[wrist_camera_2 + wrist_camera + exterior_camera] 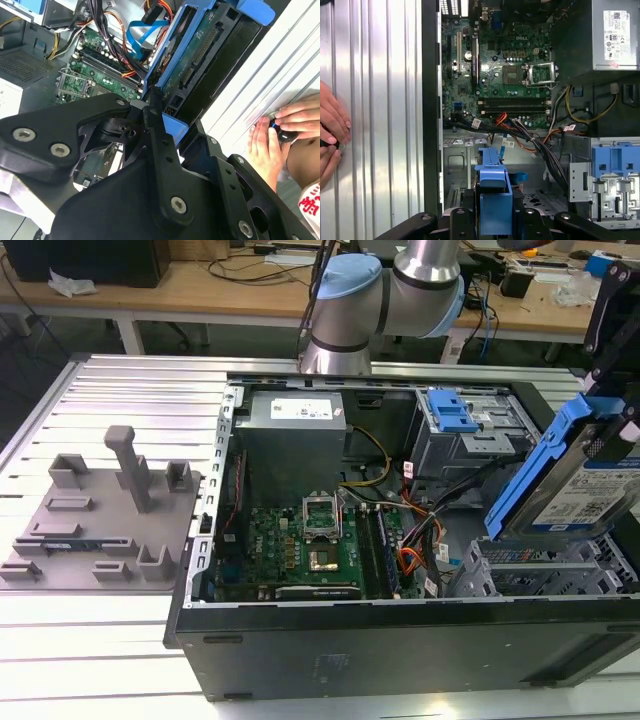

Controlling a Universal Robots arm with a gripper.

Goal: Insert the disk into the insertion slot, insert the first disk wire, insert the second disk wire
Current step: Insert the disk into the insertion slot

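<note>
exterior view showed the end effector (612, 410) clamped on the disk (575, 480), held tilted just above the insertion slot (540, 570) at the near corner of the open computer case (400, 650), toward the exterior view's right.

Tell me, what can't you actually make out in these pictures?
First wrist view: the gripper and the bottom edge hide most of the disk.
Exterior view: the tilted disk covers part of the insertion slot; the right edge crops the disk.
Second wrist view: a person's hands hold a small dark thing, too small to identify.
</note>
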